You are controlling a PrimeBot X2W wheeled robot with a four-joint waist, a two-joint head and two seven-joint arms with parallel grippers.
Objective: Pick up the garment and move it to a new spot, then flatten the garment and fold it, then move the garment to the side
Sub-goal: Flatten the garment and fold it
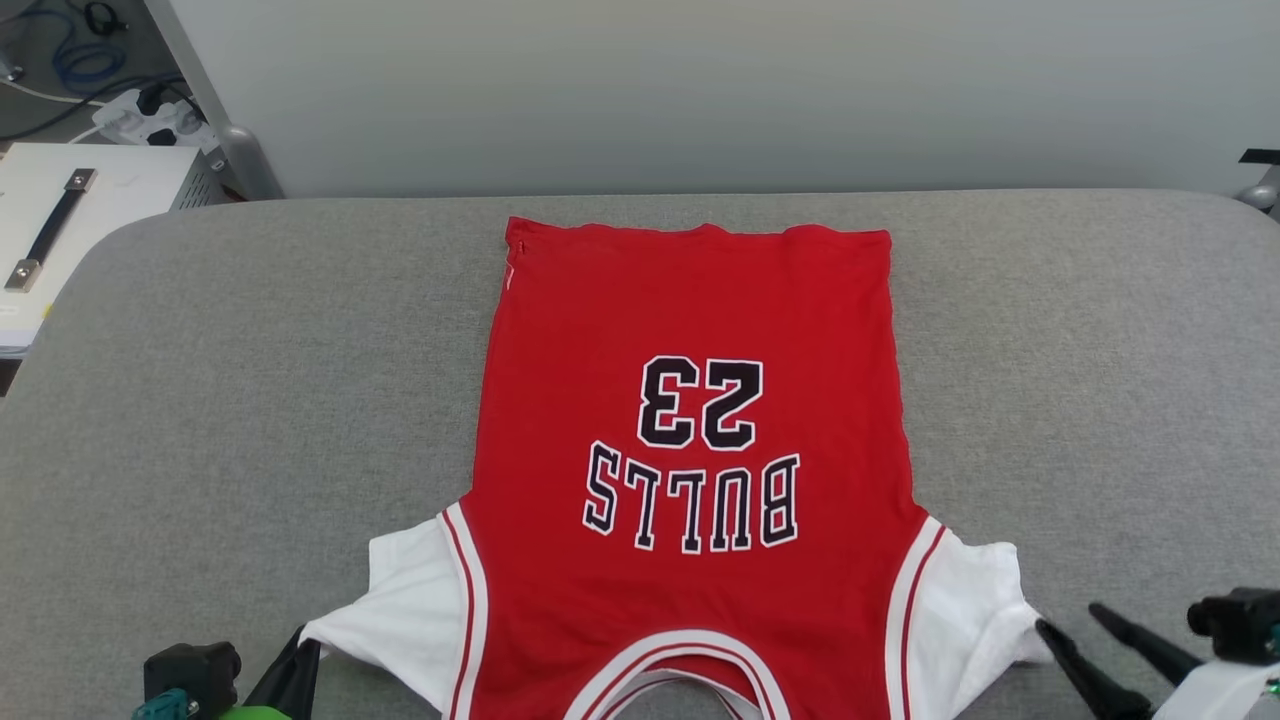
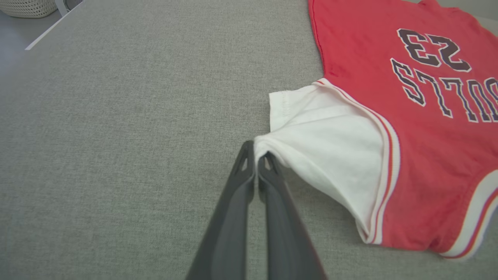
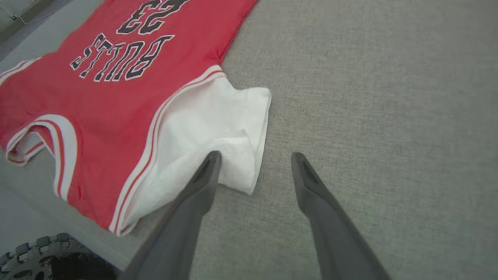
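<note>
1. The grey fabric-covered table [image 1: 200, 400] spans the head view, with rounded far corners.
2. A pale wall [image 1: 700, 90] rises just behind its far edge.
3. The garment [image 1: 690, 300] lies spread flat in the middle of the table, print side up. Its hem is toward the wall and its striped neck opening is at the near edge. From the head view the black, white-outlined "23" and "BULLS" read upside down. The red body looks smooth.
4. A white box [image 1: 90, 190] with a dark strap handle sits off the table's far left corner.
5. The left-side sleeve [image 2: 327, 136] is white. It is drawn out to a point away from the body, with folds running toward that point.
6. The right-side sleeve [image 3: 210, 124] is also white. It lies rumpled on the table with its outer corner curled.
7. The left gripper [image 2: 257, 151] has its fingers pressed together, pinching the pointed outer corner of the left-side sleeve low over the table.
8. The right gripper [image 3: 255, 155] is spread wide and holds nothing. One fingertip shows over the edge of the right-side sleeve and the other over bare table. I cannot tell whether either touches.
9. A treaded wheel [image 3: 39, 256] shows below the table's near edge.
10. A power strip [image 1: 150, 115] lies on the floor beyond the white box.
</note>
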